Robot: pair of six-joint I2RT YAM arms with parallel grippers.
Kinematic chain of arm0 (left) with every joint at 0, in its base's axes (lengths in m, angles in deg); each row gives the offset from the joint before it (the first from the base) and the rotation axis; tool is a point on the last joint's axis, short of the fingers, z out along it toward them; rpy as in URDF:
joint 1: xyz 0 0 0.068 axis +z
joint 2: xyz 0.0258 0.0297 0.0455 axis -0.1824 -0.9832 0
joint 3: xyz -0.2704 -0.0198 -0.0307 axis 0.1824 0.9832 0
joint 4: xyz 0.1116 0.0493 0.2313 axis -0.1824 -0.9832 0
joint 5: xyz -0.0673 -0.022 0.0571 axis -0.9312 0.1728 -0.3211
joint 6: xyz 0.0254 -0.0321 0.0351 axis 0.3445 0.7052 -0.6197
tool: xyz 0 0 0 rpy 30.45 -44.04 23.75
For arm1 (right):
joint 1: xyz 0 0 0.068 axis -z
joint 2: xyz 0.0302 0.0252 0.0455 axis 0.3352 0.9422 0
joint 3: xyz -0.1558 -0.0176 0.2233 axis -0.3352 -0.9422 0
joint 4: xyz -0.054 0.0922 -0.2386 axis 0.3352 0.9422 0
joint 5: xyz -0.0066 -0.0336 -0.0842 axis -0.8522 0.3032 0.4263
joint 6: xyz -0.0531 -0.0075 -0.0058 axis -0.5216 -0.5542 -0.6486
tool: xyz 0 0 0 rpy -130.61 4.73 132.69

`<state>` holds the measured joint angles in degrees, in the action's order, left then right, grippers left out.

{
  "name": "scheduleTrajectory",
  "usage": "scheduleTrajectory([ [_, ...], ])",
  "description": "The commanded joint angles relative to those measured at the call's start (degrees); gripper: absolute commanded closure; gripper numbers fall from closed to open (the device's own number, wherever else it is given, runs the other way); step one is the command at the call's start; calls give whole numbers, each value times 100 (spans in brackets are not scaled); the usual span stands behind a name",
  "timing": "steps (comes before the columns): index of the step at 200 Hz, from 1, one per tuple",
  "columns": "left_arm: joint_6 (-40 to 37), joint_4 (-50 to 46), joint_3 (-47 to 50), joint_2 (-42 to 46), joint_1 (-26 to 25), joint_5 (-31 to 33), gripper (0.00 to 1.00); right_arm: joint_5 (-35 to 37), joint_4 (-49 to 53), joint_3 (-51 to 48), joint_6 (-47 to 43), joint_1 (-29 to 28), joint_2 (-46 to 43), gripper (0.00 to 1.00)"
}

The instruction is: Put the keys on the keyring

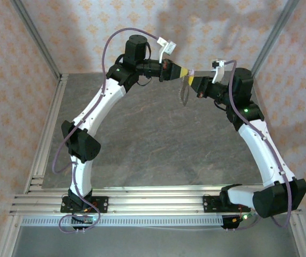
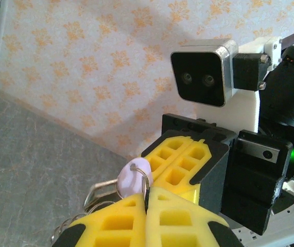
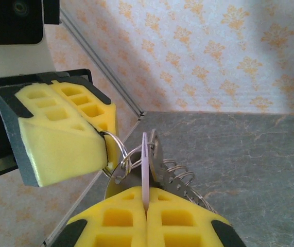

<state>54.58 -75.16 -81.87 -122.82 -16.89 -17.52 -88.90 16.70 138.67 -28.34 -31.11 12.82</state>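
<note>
Both arms meet high over the far middle of the table. My left gripper (image 1: 180, 71) (image 2: 148, 194) is shut on the thin wire of the keyring (image 2: 148, 175) (image 3: 117, 146). A lilac-headed key (image 2: 132, 179) (image 3: 145, 164) sits right at that wire, which passes through the hole in its head. My right gripper (image 1: 194, 79) (image 3: 147, 199) is shut on the key's head, seen edge-on between its yellow fingers (image 3: 188, 216). The two grippers stand tip to tip, almost touching. Further rings and metal pieces (image 3: 180, 180) dangle below them (image 1: 183, 95).
The grey stone-patterned table (image 1: 158, 144) lies well below the grippers. Walls papered with an orange pattern (image 1: 206, 27) close off the back and sides. Aluminium rails (image 1: 48, 134) run along the left and near edges. The right wrist's camera housing (image 2: 203, 77) looms close in the left wrist view.
</note>
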Motion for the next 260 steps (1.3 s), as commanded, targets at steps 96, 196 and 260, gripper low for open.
scheduleTrajectory([
  [96,-74,-5,-262,-84,-90,-124,100,-240,-397,105,320,323,-77,100],
  [196,-100,-85,-269,-80,-107,-137,100,171,-98,288,26,174,-34,100],
  [260,-196,-183,-260,-58,-114,-163,100,256,-141,369,138,341,10,100],
])
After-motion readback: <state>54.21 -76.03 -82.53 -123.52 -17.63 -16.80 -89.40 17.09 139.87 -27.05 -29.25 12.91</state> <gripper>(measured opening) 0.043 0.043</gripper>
